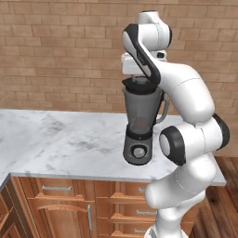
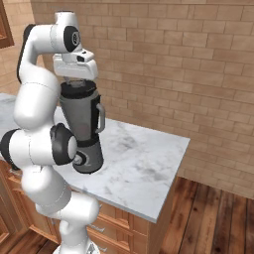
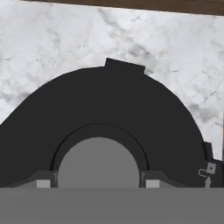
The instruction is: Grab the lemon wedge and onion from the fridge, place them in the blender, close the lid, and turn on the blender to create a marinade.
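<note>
The hand (image 3: 98, 183) sat right on top of the blender (image 1: 139, 118), which stood near the front edge of the marble tabletop (image 1: 60, 139). In the hand view the two fingertips (image 3: 43, 183) were spread wide on either side of the grey knob (image 3: 98, 164) in the middle of the lid (image 3: 109, 109), w/ the pads up against it, so imo it was gripping the knob. Lid looked seated on the jug's mouth, and the rim was in plain sight below the white wrist in both base views. What could've gone wrong: pushing down off-centre might tilt the lid, or shove the blender toward the edge. Couldn't make out lemon wedge or onion thru the smoky jug. Silver dial (image 1: 138, 152) on the base was visible, its setting unreadable.
</note>
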Robot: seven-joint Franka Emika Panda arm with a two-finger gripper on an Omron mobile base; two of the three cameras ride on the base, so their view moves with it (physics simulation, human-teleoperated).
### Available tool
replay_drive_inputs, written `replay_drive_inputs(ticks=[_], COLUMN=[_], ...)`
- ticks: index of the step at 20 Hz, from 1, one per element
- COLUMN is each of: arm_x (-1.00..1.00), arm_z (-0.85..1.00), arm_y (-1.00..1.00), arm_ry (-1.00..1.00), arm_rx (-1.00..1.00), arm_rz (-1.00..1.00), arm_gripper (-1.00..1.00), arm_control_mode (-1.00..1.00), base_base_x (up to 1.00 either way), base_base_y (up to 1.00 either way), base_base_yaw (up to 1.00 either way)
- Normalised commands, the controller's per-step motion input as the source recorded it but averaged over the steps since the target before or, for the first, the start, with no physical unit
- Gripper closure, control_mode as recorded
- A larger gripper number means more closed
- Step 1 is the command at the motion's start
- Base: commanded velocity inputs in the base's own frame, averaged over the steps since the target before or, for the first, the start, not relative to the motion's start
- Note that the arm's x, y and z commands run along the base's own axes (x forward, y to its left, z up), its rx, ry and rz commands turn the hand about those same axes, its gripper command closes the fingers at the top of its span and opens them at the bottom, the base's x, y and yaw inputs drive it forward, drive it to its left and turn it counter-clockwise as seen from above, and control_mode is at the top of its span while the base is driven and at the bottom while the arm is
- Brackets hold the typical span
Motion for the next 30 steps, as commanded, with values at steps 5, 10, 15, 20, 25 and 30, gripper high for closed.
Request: replay_drive_inputs(ticks=[5, 10, 15, 20, 25, 30], arm_x=[0.0, 0.0, 0.0, -0.07, -0.15, -0.03], arm_z=[-0.06, -0.06, -0.2, -0.21, 0.02, 0.29], arm_y=[-0.17, -0.11, -0.05, 0.0, 0.0, 0.0], arm_ry=[0.0, 0.0, 0.0, 0.05, 0.07, 0.0], arm_rx=[0.0, 0.0, 0.0, 0.0, 0.0, 0.0], arm_rz=[0.0, 0.0, 0.0, 0.0, 0.0, 0.0], arm_gripper=[1.0, 1.0, 1.0, 1.0, 1.0, 1.0], arm_control_mode=[-1.0, -1.0, -1.0, -1.0, -1.0, -1.0], base_base_x=[0.0, 0.0, 0.0, 0.0, 0.0, 0.0], base_base_y=[0.0, 0.0, 0.0, 0.0, 0.0, 0.0], base_base_yaw=[0.0, 0.0, 0.0, 0.0, 0.0, 0.0])
